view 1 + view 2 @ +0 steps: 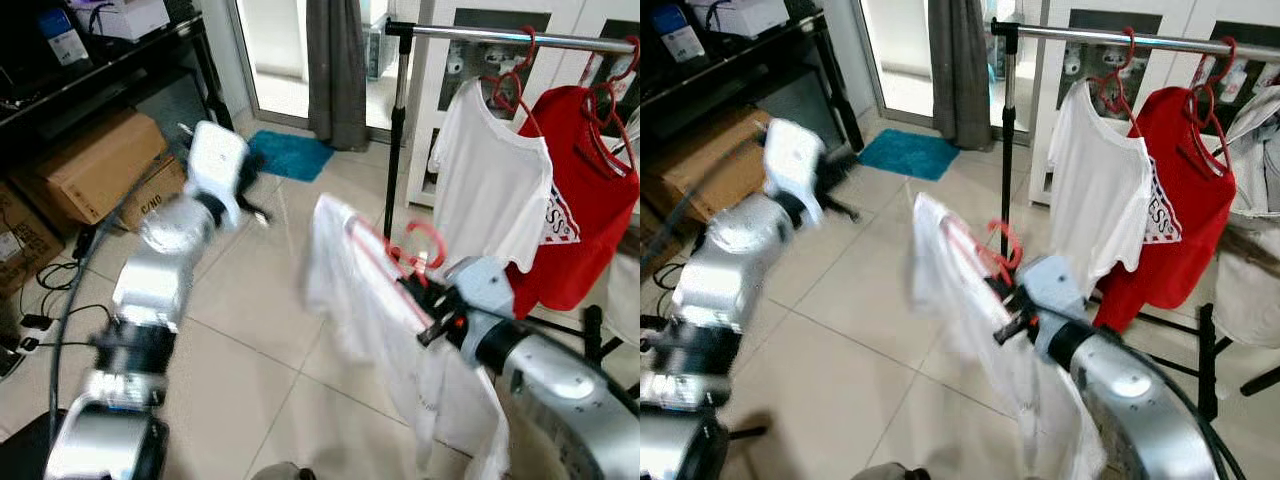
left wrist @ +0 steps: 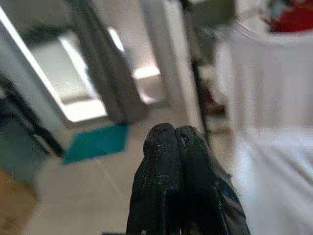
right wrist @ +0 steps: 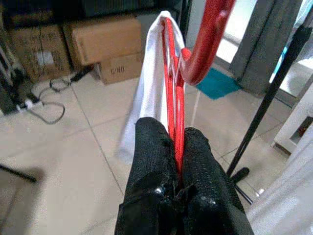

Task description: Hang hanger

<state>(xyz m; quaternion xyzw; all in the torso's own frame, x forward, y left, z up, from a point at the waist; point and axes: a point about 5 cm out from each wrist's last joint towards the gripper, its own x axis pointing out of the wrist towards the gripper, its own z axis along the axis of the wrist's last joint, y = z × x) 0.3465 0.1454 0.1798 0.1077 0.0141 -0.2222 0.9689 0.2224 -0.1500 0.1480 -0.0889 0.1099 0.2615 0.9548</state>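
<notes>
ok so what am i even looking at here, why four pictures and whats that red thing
It is a walking robot with two silver arms. The two wide pictures come from cameras in its head; the two close ones sit on its wrists, looking along black fingers. The right gripper is shut on a red hanger carrying a white shirt. The left gripper is shut and holds nothing. Ahead stands a clothes rail with a white T-shirt and a red T-shirt already hanging.

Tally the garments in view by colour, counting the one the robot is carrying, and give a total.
White shirts: 2, one hanging on the rail at, one on the red hanger clamped in the right end effector at
Red T-shirts: 1
Pale grey garments: 1, at the rail's far end
Total: 4
</notes>
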